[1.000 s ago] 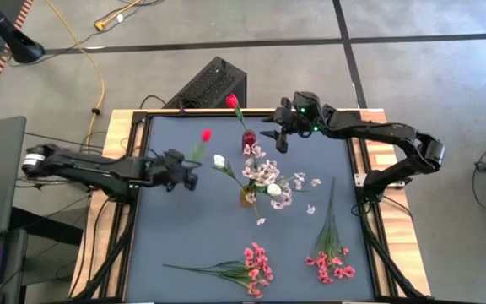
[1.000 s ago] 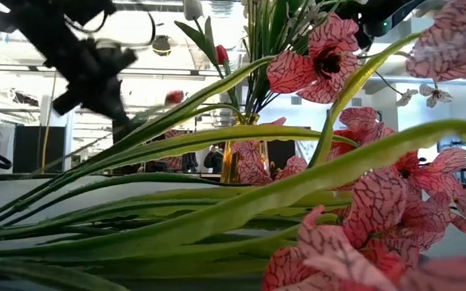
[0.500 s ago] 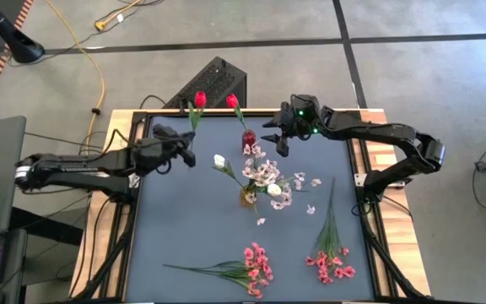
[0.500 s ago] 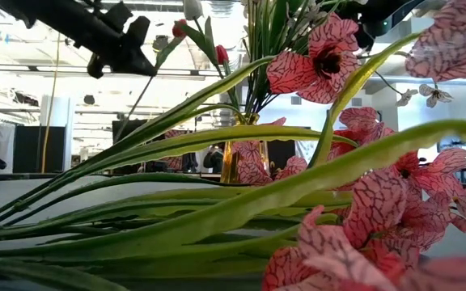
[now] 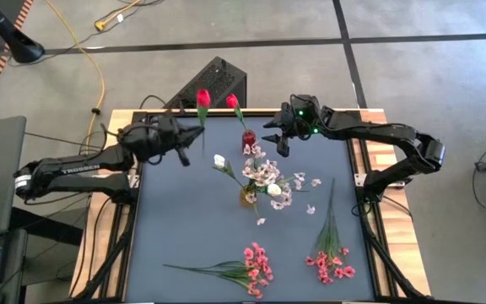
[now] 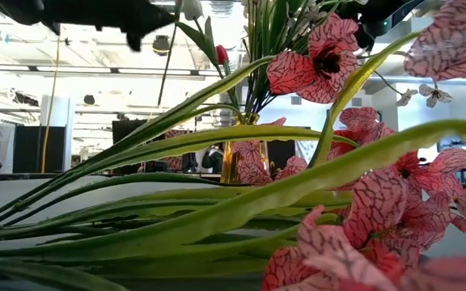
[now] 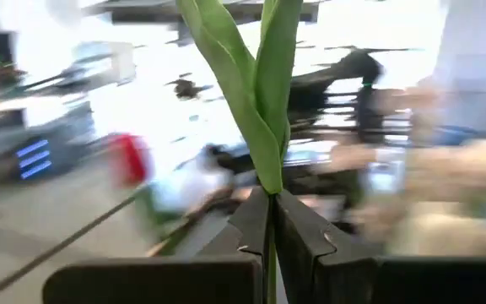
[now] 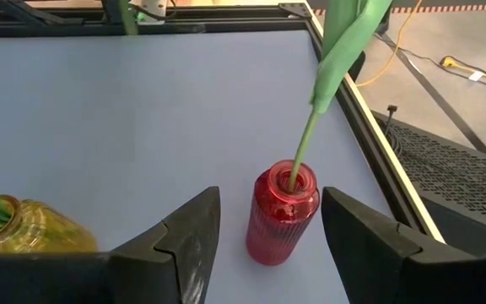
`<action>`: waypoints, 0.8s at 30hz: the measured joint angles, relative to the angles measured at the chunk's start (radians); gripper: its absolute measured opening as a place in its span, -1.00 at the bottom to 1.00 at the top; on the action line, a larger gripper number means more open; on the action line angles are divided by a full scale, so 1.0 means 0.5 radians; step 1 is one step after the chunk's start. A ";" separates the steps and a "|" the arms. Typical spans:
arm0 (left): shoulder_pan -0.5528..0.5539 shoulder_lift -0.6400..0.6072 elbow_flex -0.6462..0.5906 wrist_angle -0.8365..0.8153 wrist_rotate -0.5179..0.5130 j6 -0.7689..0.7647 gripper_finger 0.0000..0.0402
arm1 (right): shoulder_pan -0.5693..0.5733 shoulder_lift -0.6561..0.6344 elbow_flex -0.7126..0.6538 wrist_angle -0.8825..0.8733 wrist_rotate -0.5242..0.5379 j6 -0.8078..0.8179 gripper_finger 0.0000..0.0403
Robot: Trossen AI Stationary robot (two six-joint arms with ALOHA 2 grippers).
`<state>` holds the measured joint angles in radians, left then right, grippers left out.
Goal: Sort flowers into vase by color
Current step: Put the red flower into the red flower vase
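One red flower held aloft

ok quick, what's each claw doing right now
left claw: shut on the red flower's stem, lifted at the table's back left.
right claw: open, fingers pointing toward the red vase, holding nothing.

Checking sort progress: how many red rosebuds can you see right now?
2. One red rosebud is on the stem held up by the left pincer at the table's far left. The other rosebud stands in the red vase. Others may be hidden.
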<state>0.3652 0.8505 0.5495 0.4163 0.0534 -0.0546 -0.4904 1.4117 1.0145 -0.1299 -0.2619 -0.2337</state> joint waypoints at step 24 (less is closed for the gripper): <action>-0.047 0.745 0.014 1.387 0.373 0.443 -1.00 | -0.007 0.000 0.000 -0.025 0.006 0.015 0.16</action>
<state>0.3416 1.2231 0.5563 1.1099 0.2400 0.1670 -0.4938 1.4117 1.0145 -0.1422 -0.2589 -0.2260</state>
